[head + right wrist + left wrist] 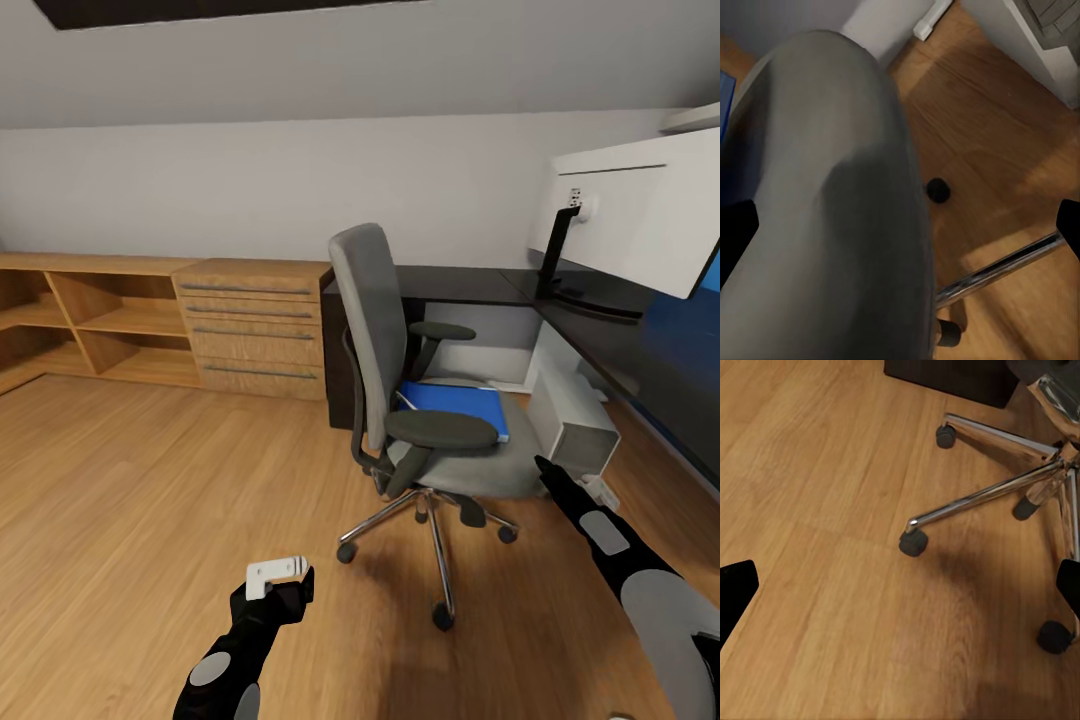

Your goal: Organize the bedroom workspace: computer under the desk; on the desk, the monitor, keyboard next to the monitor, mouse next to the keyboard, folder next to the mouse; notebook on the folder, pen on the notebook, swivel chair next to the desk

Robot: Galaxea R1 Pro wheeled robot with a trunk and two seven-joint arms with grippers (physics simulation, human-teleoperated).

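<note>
While on chair [400, 340], folder [460, 405] rests

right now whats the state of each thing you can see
chair: upright on the floor, turned side-on to the desk
folder: flat on the chair seat
monitor: standing on the desk, back towards us
computer: on the floor under the desk
left hand: low over the floor, open
right hand: open, by the seat's edge

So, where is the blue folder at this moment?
In the head view, the blue folder lies flat on the seat of the grey chair, right of centre, between its armrests, with the black desk behind.
</note>
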